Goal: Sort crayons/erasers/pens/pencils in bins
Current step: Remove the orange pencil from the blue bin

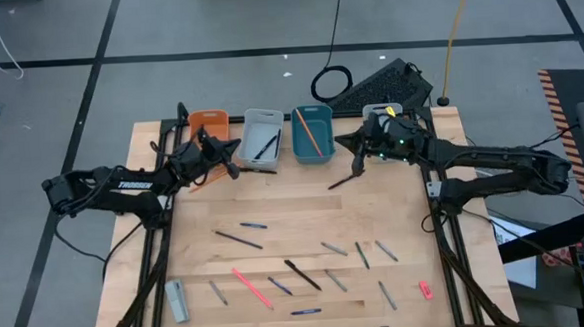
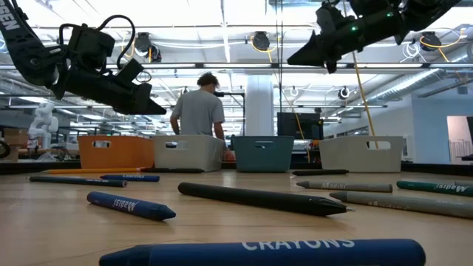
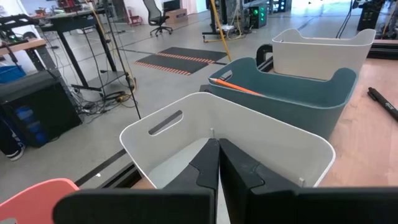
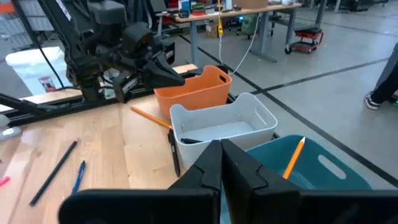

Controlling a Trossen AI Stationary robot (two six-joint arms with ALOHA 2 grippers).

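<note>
From above, four bins stand in a row along the table's far edge: one orange bin (image 1: 209,122), a grey-white bin (image 1: 262,138), one teal bin (image 1: 312,133) and a second grey-white bin (image 1: 379,113) under the right arm. The left gripper (image 1: 232,169) hovers between the orange and first grey-white bins, fingers closed, empty. The right gripper (image 1: 356,167) hangs just beside the teal bin, closed, empty. One pink-red eraser (image 1: 425,290) lies well away from both grippers.

Level view: all four bins, both grippers aloft.
</note>
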